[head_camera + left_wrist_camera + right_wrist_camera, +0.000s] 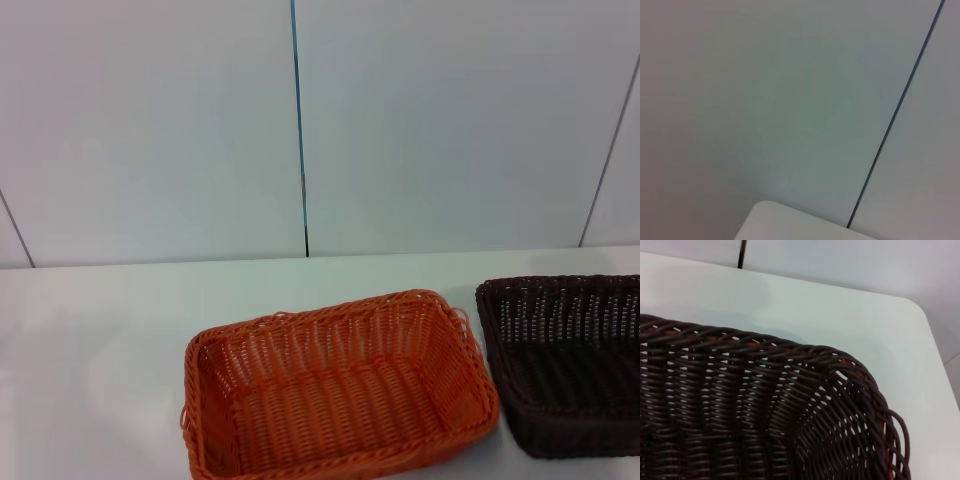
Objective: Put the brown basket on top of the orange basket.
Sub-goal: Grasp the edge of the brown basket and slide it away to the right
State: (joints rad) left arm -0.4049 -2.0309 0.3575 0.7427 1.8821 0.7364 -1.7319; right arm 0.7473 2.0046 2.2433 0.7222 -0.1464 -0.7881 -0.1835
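sitting side by side on the white desk (100,330), the orange basket (335,385) and the brown basket (565,360) are both upright with their open mouths facing up, and neither holds anything. the orange basket lies near the front edge of the desk in the head view, roughly in the middle, turned slightly so its long sides run at a small angle to the desk edge; its sloped open-weave walls and braided rim are fully visible. the brown basket stands just beside it on the robot's right, close but not touching, with a narrow strip of desk showing between the two rims; its far right part is cut off by the edge of the head view. the right wrist view looks down from close above onto one rounded corner of the brown basket (765,410), showing its braided rim and the weave of the inner walls, with small orange flecks showing along the rim. beyond that corner the desk (790,305) runs to a rounded corner of its own. behind the desk stands a pale wall (150,120) of flat panels split by thin dark seams (299,120). the left wrist view shows only that wall (765,100), one dark seam (900,105) and a rounded desk corner (785,225). neither the left hand nor the right hand appears in any view, so i cannot tell how far open either one is or whether it holds anything.
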